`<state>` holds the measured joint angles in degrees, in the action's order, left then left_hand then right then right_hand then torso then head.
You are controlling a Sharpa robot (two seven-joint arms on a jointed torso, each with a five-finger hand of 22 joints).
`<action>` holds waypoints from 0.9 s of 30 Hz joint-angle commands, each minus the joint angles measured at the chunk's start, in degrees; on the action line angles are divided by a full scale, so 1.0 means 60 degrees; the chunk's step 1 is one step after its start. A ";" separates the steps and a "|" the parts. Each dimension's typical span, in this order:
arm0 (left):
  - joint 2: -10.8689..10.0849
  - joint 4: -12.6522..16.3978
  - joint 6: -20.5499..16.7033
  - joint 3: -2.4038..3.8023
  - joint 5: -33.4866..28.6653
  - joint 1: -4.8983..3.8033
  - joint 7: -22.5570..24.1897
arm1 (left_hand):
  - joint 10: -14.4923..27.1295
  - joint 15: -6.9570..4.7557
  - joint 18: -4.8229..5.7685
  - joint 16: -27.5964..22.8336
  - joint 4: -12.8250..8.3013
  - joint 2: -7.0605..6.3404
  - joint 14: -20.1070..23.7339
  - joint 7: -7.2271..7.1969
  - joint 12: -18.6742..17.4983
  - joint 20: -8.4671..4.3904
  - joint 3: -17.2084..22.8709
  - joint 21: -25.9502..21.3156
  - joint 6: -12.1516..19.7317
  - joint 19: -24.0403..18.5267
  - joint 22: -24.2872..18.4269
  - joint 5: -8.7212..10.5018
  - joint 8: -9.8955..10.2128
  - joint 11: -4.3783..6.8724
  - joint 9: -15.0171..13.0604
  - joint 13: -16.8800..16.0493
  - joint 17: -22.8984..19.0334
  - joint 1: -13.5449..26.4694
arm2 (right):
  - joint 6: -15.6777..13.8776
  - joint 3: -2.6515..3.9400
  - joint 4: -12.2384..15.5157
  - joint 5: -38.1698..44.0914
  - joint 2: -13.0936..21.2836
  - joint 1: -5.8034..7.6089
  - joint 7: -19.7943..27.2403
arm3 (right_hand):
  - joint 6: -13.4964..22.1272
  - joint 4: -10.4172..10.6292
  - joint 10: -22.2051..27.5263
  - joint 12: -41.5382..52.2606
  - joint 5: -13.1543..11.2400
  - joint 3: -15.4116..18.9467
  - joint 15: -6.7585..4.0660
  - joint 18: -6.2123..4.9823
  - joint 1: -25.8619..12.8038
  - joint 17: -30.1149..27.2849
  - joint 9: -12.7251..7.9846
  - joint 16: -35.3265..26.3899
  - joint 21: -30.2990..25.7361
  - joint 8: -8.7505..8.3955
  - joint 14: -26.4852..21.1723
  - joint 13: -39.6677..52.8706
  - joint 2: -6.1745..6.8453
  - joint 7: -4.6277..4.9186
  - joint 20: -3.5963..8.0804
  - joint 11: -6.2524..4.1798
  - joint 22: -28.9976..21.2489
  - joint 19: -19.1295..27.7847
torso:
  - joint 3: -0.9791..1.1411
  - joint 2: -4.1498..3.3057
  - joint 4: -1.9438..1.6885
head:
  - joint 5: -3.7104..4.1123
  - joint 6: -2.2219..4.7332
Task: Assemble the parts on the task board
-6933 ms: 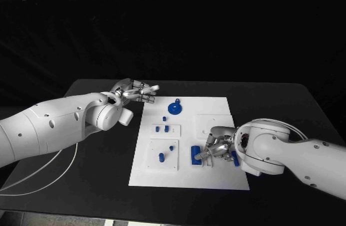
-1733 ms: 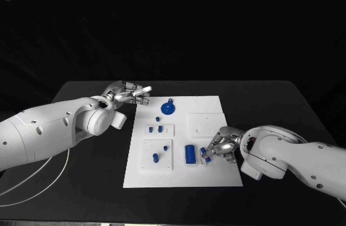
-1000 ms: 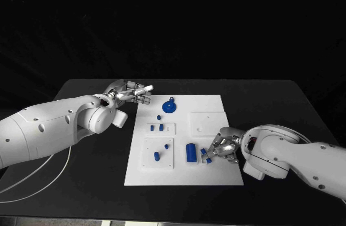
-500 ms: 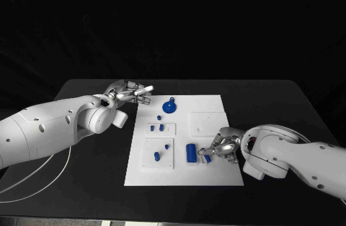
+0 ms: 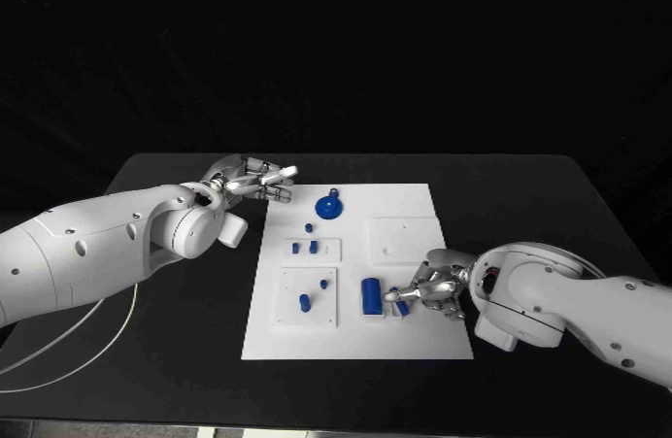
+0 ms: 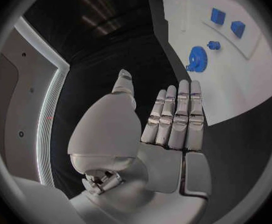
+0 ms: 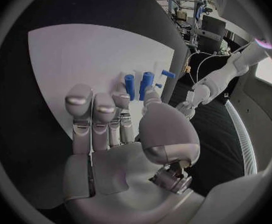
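The right hand [image 5: 431, 292] hovers empty above a small blue part [image 5: 402, 308] near the task board [image 5: 420, 339]'s right edge; the left hand [image 5: 256, 182] hovers empty, fingers straight, beside its far-left corner.

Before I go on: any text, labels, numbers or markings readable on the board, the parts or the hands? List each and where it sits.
None can be read.
Task board: plain white, no print visible.
Blue parts, such as the gear-like piece: no markings visible.
Left hand and right hand: bare silver, no lettering visible.
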<state>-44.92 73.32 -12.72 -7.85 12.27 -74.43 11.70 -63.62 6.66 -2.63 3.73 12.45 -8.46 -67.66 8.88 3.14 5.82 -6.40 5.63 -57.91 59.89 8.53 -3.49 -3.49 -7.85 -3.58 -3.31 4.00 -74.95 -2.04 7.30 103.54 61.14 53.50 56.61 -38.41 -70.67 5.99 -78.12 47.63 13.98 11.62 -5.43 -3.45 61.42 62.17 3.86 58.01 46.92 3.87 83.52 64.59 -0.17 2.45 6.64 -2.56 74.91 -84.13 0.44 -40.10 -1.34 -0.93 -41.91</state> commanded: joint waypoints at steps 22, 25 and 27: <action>0.0017 -0.0105 0.0090 0.0005 0.0042 -0.0005 -0.0010 | 0.0093 0.0028 0.0018 0.0002 0.0117 -0.0018 0.0052 -0.0030 0.0052 0.0003 -0.0008 0.0001 0.0054 -0.0074 -0.0008 -0.0055 -0.0033 -0.0005 -0.0002 -0.0015 0.0011 -0.0107 | 0.0790 0.0224 0.0284 -0.0330 0.0336 -0.0079 0.0170 | -0.0028 -0.0118 -0.0064 0.0013 0.0479 0.0343 0.0005 0.0040 0.0043 0.0059 -0.0010 0.0077 0.0090 -0.0044 0.0033 0.0006 -0.0471 -0.0005 0.0007 0.0008 0.0943 -0.0517 | 0.0002 -0.0005 -0.0001 | 0.0006 0.0018; 0.0021 -0.0109 0.0088 0.0005 0.0042 -0.0005 -0.0018 | 0.0093 0.0028 0.0018 0.0002 0.0117 -0.0018 0.0052 -0.0030 0.0052 0.0003 -0.0008 0.0001 0.0054 -0.0074 -0.0008 -0.0055 -0.0033 -0.0005 -0.0002 -0.0015 0.0011 -0.0107 | 0.0812 0.0228 0.0292 -0.0365 0.0328 -0.0079 0.0205 | -0.0037 -0.0130 -0.0074 0.0032 0.0547 0.0350 0.0002 0.0042 0.0053 0.0062 -0.0008 0.0079 0.0101 -0.0039 0.0030 0.0016 -0.0527 -0.0011 0.0006 0.0010 0.0946 -0.0515 | 0.0000 -0.0006 -0.0001 | 0.0011 0.0017; 0.0022 -0.0111 0.0090 0.0005 0.0044 -0.0005 -0.0026 | 0.0093 0.0028 0.0018 0.0002 0.0117 -0.0018 0.0052 -0.0030 0.0052 0.0003 -0.0008 0.0001 0.0054 -0.0074 -0.0008 -0.0055 -0.0033 -0.0005 -0.0002 -0.0015 0.0011 -0.0107 | 0.0814 0.0229 0.0296 -0.0380 0.0321 -0.0079 0.0229 | -0.0038 -0.0135 -0.0073 0.0028 0.0568 0.0358 0.0002 0.0043 0.0055 0.0072 -0.0008 0.0089 0.0113 -0.0039 0.0032 0.0014 -0.0547 -0.0011 0.0007 0.0011 0.0949 -0.0516 | 0.0000 -0.0002 -0.0004 | 0.0017 0.0014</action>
<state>-44.90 72.58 -12.72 -7.85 12.38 -74.43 11.36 -63.62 6.66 -2.63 3.73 12.83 -8.45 -67.66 8.88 3.14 5.82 -6.47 5.63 -57.91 59.89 8.53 -3.49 -3.49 -7.85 -3.58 -3.31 4.00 -74.94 1.48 8.65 105.17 59.45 55.46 56.21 -38.00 -70.62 5.14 -78.11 47.63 17.31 13.57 -5.42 -3.45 61.86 62.55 3.75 58.23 47.40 3.82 83.51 64.60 -3.02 2.50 6.64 -2.56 74.90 -84.13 0.48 -40.13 -1.34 -0.88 -41.81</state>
